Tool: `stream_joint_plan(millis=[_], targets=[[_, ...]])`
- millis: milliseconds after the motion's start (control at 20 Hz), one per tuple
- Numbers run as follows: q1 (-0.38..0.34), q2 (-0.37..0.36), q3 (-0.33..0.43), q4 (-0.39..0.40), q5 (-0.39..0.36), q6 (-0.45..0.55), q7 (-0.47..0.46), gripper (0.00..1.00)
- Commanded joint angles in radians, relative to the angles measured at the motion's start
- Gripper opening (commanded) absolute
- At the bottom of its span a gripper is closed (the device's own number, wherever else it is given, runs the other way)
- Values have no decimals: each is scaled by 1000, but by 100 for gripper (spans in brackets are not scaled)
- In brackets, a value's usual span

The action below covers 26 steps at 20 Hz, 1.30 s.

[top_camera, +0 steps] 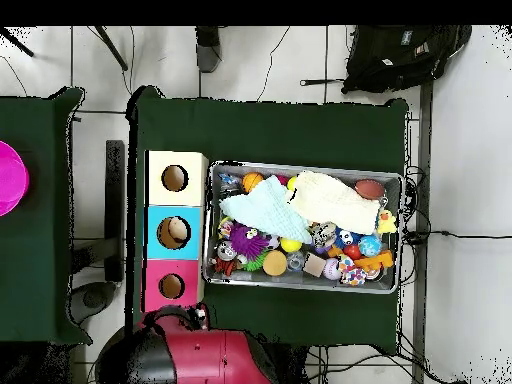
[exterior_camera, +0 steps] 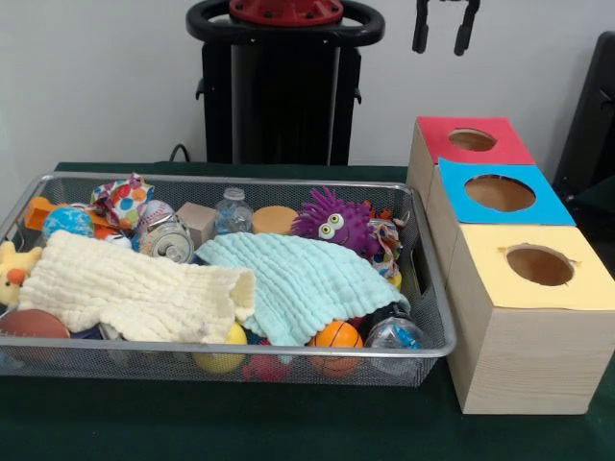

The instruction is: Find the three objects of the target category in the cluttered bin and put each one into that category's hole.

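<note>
At the lower left of the front view, the wire bin (exterior_camera: 437, 348) is seen on the green table (exterior_camera: 288, 432), full of toys. Two cloths are spread over much of the pile, a cream one (exterior_camera: 135, 288) and a pale blue one (exterior_camera: 298, 274). A yellow chick (exterior_camera: 13, 271) is tucked against the bin's left wall, at the left edge of the frame, partly under the cream cloth. No striped plush toy can be made out; it may be hidden under the cloths.

Beside the bin, at the right, three wooden boxes are lined up. The yellow-topped one is nearest, the blue one is in the middle, and the red-topped hole (exterior_camera: 472, 139) is farthest back.

At the top edge, right of the middle, the claw (exterior_camera: 441, 36) is hung high, with its two tips spread apart and nothing held. It sits almost above the red hole. The chick lies far off to the lower left of it, across the whole bin. So a long reach down and to the left is likely needed first, and then a carry back to the right.
</note>
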Motion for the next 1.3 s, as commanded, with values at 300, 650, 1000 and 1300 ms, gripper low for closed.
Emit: stream_joint_plan(millis=[300,650,1000,1300], targets=[[-38,-52,27,60,36,-124,146,100],[-87,-58,42,44,28,-99,88,100],[-134,-29,74,47,-7,-133,52,100],[-165,-16,91,35,-36,-136,24,100]])
